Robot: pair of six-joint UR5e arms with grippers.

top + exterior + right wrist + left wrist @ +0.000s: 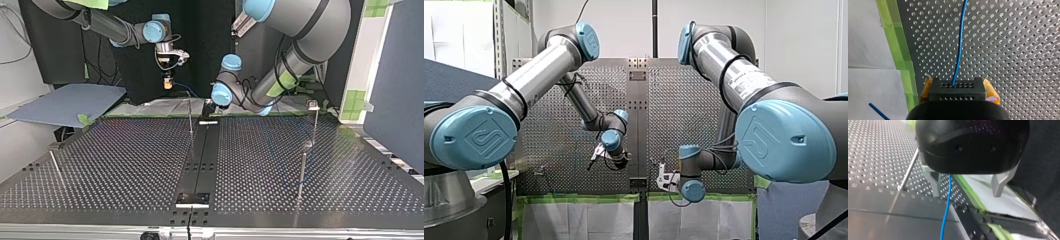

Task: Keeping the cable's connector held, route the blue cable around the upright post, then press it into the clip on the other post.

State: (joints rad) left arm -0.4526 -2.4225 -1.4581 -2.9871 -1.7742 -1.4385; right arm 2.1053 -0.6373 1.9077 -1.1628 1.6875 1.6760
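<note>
desk point(125, 160): perforated metal; a dark rail point(200, 160) runs down its middle, from the edge nearest the top view's camera to the green-taped edge by the arms.
slanted rod point(56, 169): near the desk's camera-side corner, at the top view's left. It leans, not upright.
short post point(301, 172): upright on the half at the top view's right, much nearer the camera-side edge.
clip post point(314, 127): upright, behind the short post and closer to the taped edge, with the clip point(313, 104) on its top.
thin post point(190, 120): upright, just beside the rail, near the taped edge.
left pincer point(966, 194): low over the desk at the rail's taped-edge end, near the thin post. Its metal fingers point(934, 183) stand wide apart, not clamped on the cable.
blue cable point(947, 202): passes between the left pincer's fingers, close to the finger on the thin post's side. It is apart from the thin post and well apart from the clip post. From there it rises to the connector.
right pincer point(958, 88): raised above the taped edge, on the rail's side at the top view's left. Its yellow pads point(925, 92) are closed on both sides of the connector.
connector point(957, 85): black block with rows of holes, held in the right pincer. The cable leaves its face and runs ahead over the desk.
green tape point(894, 37): along the desk's edge, with a white sheet point(865, 50) beyond it.
</note>
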